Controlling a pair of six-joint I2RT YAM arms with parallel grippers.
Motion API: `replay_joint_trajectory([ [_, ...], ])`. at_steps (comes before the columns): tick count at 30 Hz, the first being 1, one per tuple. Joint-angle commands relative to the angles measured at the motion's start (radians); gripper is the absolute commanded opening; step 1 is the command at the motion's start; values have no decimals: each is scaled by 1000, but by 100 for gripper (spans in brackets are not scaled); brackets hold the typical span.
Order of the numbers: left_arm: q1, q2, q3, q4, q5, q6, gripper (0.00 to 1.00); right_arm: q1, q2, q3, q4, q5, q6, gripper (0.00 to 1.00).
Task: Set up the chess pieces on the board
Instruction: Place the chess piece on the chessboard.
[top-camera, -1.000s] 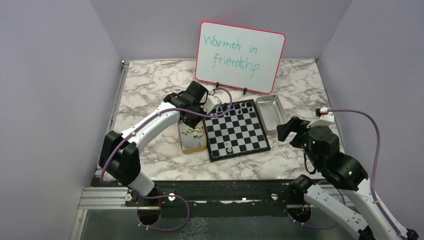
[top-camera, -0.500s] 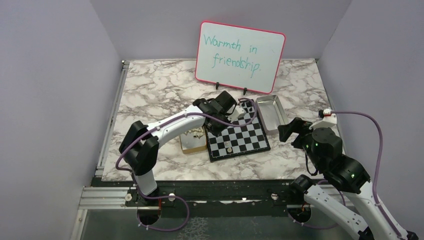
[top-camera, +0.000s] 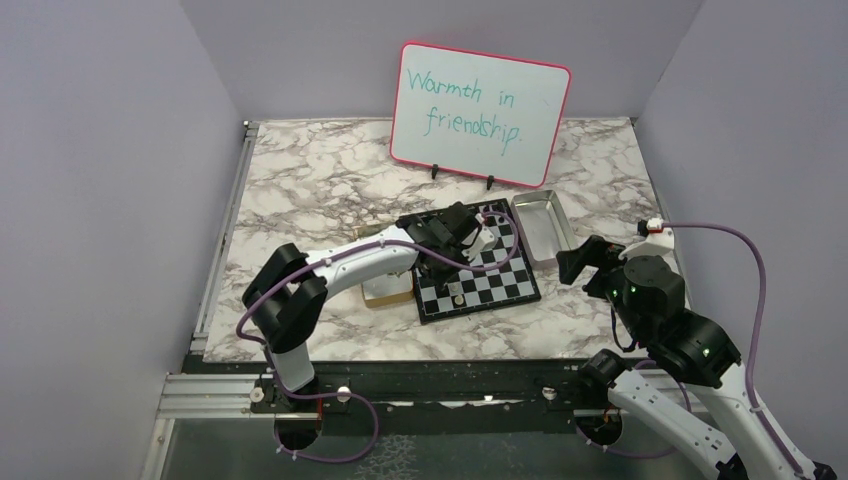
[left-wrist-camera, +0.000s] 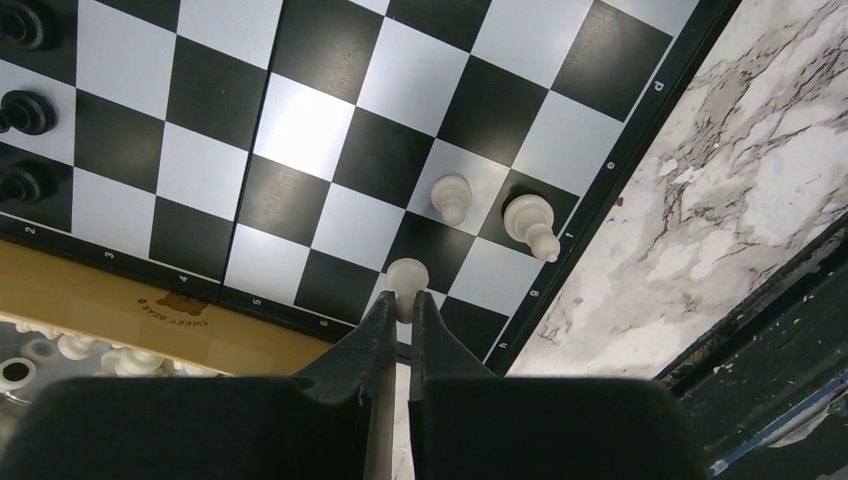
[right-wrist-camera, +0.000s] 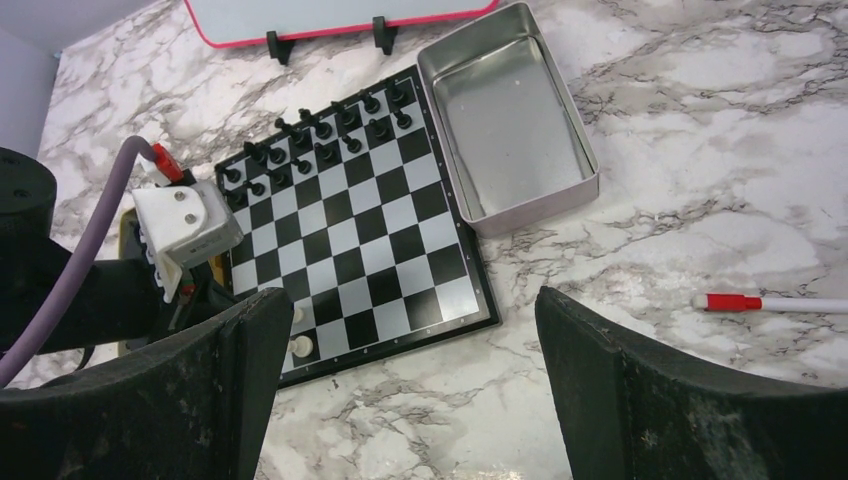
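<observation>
The board (top-camera: 505, 283) lies mid-table, with black chess pieces (right-wrist-camera: 320, 130) filling its far rows. My left gripper (left-wrist-camera: 401, 302) hangs over the board's near left corner, shut on a cream pawn (left-wrist-camera: 407, 274) whose round base sticks out past the fingertips. Two cream pieces (left-wrist-camera: 452, 196) (left-wrist-camera: 530, 220) stand on squares just beyond it, by the near border. In the top view the left gripper (top-camera: 445, 268) leaves those two pieces in view. My right gripper (right-wrist-camera: 405, 325) is open and empty above bare marble, right of the board.
A tan box (top-camera: 385, 291) holding several cream pieces (left-wrist-camera: 100, 357) sits against the board's left side. A silver tray (right-wrist-camera: 510, 130), nothing in it, stands at the board's far right. A red-capped marker (right-wrist-camera: 770, 302) lies to the right. A whiteboard (top-camera: 480, 100) stands behind.
My left arm has swung right from above the tan box to over the board's near left part and come lower. The right arm has barely moved.
</observation>
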Motion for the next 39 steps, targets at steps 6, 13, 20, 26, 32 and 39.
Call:
replay_joint_trajectory([
  [6, -25, 60, -5, 27, -12, -10, 7, 9, -5, 22, -27, 25, 8, 96],
  [13, -33, 92, 7, 8, -12, 2, 8, 8, -3, 22, -27, 27, 6, 96],
  [20, -33, 98, 15, -5, -27, 7, 16, 9, -6, 11, -17, 32, 3, 96],
  [26, -34, 98, 17, -14, -38, 8, 20, 8, -4, 5, -11, 36, 0, 96],
  [32, -34, 91, 20, -16, -27, 8, 29, 8, -3, 2, -6, 37, -2, 96],
  [39, -34, 70, 23, -19, -16, 15, 35, 8, -4, 2, -7, 38, -2, 96],
])
